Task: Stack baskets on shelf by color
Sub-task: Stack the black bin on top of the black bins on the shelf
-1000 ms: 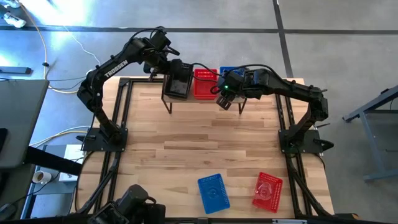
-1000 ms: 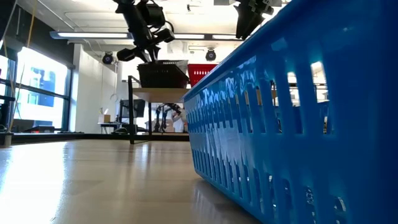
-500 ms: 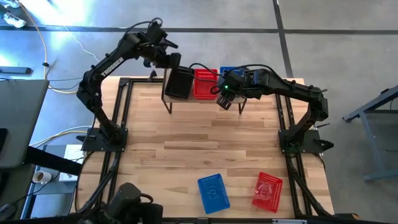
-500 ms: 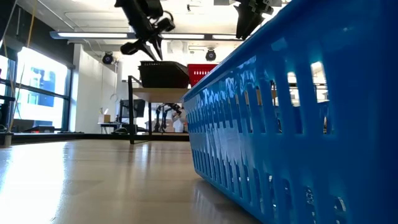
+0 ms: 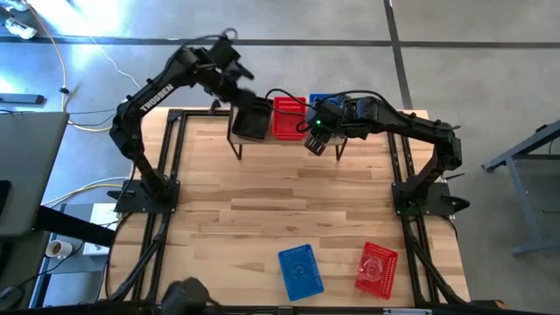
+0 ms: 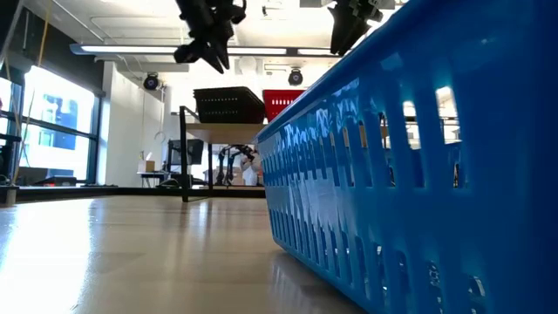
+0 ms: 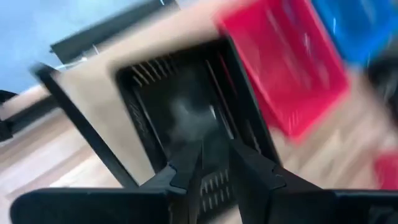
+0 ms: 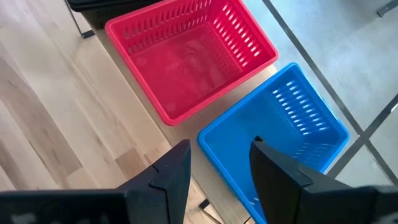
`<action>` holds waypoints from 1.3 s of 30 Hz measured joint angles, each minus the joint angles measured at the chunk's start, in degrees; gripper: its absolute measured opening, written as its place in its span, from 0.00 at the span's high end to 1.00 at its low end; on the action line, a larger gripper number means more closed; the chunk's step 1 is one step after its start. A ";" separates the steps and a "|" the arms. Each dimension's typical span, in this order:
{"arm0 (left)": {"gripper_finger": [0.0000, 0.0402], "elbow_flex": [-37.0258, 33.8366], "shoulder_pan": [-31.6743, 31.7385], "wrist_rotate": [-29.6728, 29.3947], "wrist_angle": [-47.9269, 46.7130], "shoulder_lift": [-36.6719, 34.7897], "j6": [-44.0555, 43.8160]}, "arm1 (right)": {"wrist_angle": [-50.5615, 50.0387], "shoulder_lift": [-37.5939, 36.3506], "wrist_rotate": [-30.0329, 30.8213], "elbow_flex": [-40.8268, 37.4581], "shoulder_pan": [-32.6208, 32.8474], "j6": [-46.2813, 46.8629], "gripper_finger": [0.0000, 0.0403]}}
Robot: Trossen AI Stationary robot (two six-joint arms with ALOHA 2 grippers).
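Note:
On the shelf [image 6: 220, 130] at the table's far edge stand a black basket [image 5: 251, 120], a red basket [image 5: 288, 117] and a blue basket [image 5: 321, 99], side by side on their bottoms. My left gripper [image 6: 212, 51] hangs open above the black basket [image 7: 180, 112], clear of it. My right gripper [image 5: 315, 143] hovers open over the near side of the shelf, above the blue basket's [image 8: 280, 130] near corner, with nothing between its fingers. A second blue basket [image 5: 300, 269] and a second red basket [image 5: 377, 268] lie on the table near its front edge.
The loose blue basket [image 6: 410, 174] fills the right half of the low view, close to that camera. Bare wooden tabletop [image 5: 280, 201] stretches between the shelf and the two front baskets. The shelf's thin black legs [image 5: 237, 150] stand on the table.
My left gripper has let go of the black basket's rim, risen straight above it and rolled at the wrist. The black basket stays on the shelf's left end. My right gripper has kept still.

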 joint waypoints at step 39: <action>0.82 -15.17 -24.72 -8.17 2.95 -2.68 12.17 | -0.15 0.02 0.10 -0.02 0.02 4.76 0.63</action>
